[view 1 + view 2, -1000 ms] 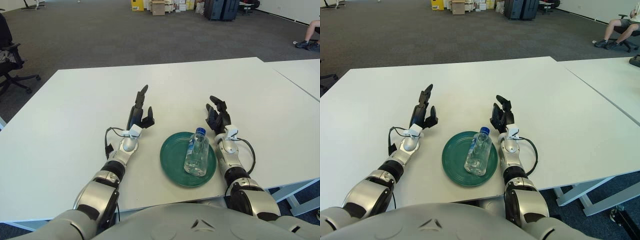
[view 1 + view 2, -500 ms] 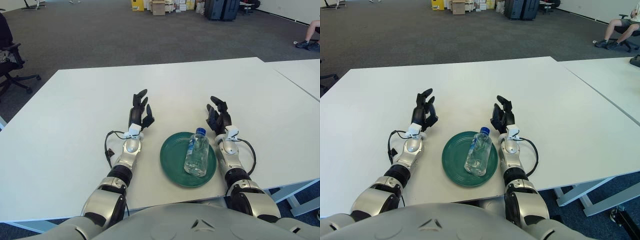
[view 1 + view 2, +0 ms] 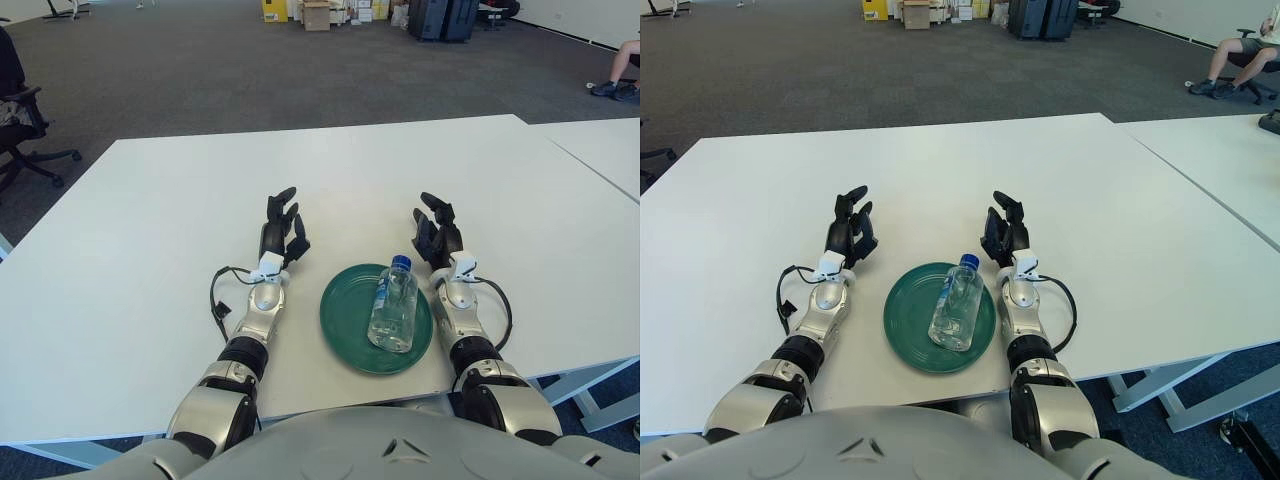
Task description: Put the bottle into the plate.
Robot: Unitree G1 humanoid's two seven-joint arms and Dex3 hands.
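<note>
I see the clear plastic bottle [image 3: 393,305] lying in the round green plate [image 3: 345,318] on the white tabletop [image 3: 130,230], left hand [image 3: 280,225] and right hand [image 3: 436,234] flanking it, fingers spread, empty.

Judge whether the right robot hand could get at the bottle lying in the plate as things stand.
Probably yes: the right robot hand is open just right of the bottle on the green plate, with nothing between them.

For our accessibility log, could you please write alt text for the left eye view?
A clear bottle lies on its side in a green plate on a white table. The robot's open left hand shows left of the plate, its open right hand right of it.
</note>
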